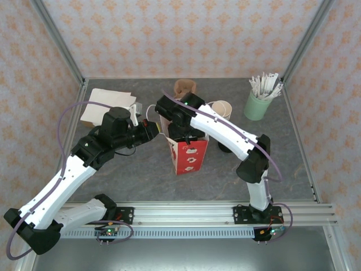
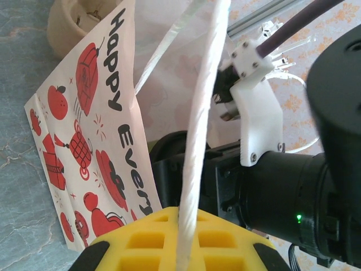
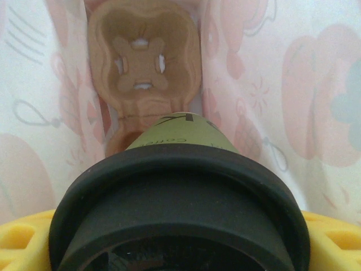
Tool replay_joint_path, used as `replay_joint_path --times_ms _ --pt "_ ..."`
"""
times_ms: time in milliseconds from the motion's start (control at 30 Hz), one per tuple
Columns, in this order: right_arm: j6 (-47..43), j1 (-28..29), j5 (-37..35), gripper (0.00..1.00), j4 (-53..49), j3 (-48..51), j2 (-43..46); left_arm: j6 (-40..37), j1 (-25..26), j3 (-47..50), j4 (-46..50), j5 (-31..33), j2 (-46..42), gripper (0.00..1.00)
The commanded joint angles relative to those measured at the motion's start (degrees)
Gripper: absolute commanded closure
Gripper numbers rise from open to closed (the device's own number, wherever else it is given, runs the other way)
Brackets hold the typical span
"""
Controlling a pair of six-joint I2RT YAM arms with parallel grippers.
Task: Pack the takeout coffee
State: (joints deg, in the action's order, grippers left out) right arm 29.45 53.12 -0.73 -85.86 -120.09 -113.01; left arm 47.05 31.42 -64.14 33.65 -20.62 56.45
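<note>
Green paper with a black lid (image 3: 180, 209) on top: that is the coffee cup (image 3: 180, 135), and it is inside the bag (image 1: 190, 158), down between the bag's thin walls and over the brown cup holder (image 3: 144, 62) on the bag's floor. The right gripper (image 3: 180, 248) is clamped on the cup, a yellow pad on each side. So the job looks partly done: the cup is in the bag but not let go yet. Another cup (image 1: 221, 108), open on top, stands outside, behind the bag to the right, and may need packing too. The right arm bends over and reaches down into the bag's mouth. The left arm leans in from the bag's left side, and the left gripper (image 2: 180, 251) is pinched shut on the white handle (image 2: 197, 141), holding the bag up
</note>
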Motion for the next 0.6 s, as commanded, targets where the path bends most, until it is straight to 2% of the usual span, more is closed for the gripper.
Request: replay_joint_path --times_ms 0,567 --pt "-1.0 -0.5 2.2 0.32 0.3 2.1 2.5 -0.5 0.0 -0.9 1.0 1.1 -0.1 0.96" --pt "-2.6 -2.3 8.6 0.32 5.1 9.0 1.5 -0.8 0.0 -0.9 1.9 1.3 -0.1 0.96"
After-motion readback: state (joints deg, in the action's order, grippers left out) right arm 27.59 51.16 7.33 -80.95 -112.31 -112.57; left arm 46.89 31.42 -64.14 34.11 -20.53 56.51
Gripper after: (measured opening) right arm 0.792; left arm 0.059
